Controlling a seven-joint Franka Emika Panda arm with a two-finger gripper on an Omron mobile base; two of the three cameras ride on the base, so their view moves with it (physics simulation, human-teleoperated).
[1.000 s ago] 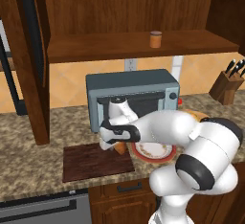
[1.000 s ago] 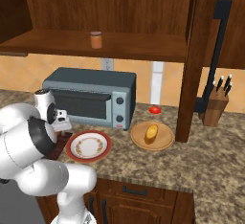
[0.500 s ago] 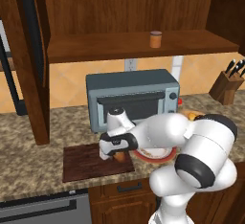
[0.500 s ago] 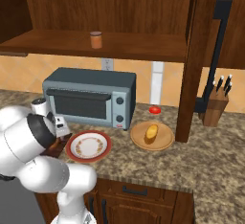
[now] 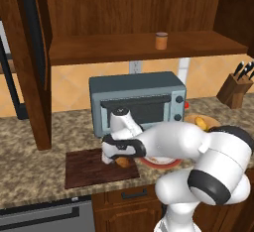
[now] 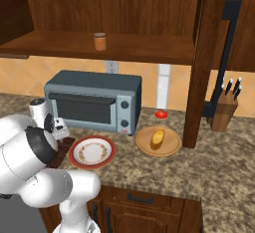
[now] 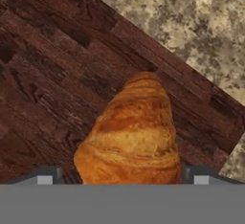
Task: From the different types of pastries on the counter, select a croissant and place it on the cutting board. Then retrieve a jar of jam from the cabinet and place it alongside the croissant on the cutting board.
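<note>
My hand (image 5: 120, 160) is pinching the croissant (image 7: 130, 132) between its fingertips (image 7: 45, 176) and is hanging low over the cutting board (image 5: 84, 169), near that board's right edge, toward its back right corner. In the hand view the croissant's tapered end is pointing away over dark wood grain, with the board's corner and the speckled tabletop (image 7: 191, 17) just beyond it. I cannot tell whether the pastry's underside is touching the board or clearing it.

Risk, as I am judging it: a release this near the edge could let the croissant roll or tip off onto the tabletop, or toward the red-rimmed plate (image 6: 92, 152) lying just beside the board. Opening while the pastry is not resting on the wood would cause a drop and a bounce. A central placement would be leaving more room between it and the plate.

The jar of jam (image 5: 161, 40) is standing upright on the cabinet (image 5: 144, 47) shelf above the toaster oven (image 5: 136, 99), not yet retrieved. The paler bun (image 6: 158, 137) is lying on its own wooden plate, well apart.
</note>
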